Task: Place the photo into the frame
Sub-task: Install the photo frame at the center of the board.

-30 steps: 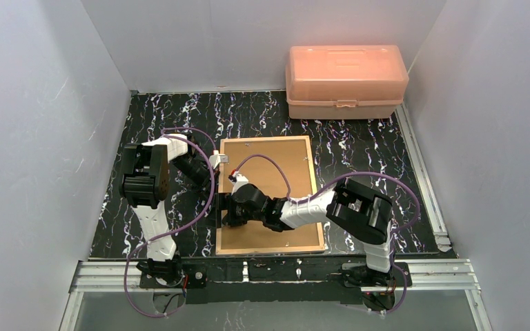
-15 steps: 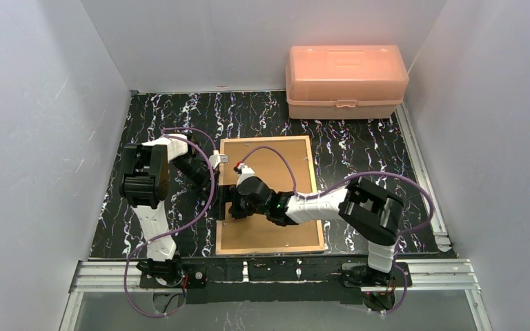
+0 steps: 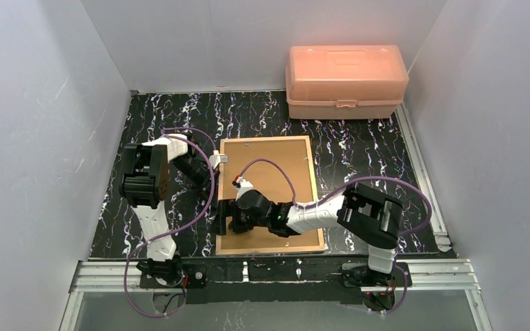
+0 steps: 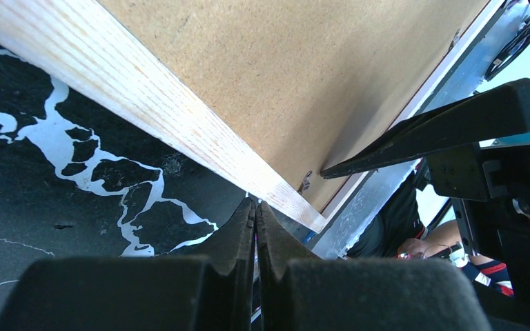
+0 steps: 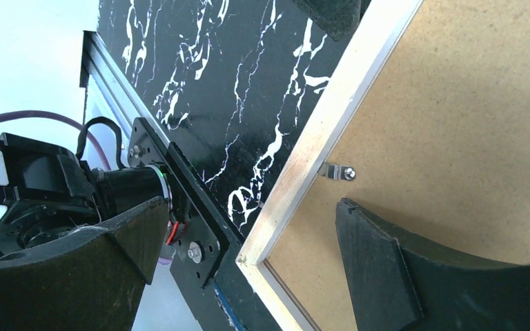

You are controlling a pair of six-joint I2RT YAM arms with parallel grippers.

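At lower left of the back-up frame [image 3: 313,186], centre table [image 3: 359,165]: right gripper [image 5: 248,214] spread wide astride its left edge beside a clip [image 5: 337,171]; left gripper [image 4: 255,207] pinched shut, empty, farther up. Photo unseen, likely under the board [image 3: 286,148]. Risk: a jaw snagging that edge, skewing everything.

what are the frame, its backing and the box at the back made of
Frame: light unpainted wood, matt; straight grain lines show.
Backing: probably brown fibreboard or hardboard; flat speckled surface, no grain.
Box: translucent orange-pink plastic, slightly glossy; moulded lid and clasp.
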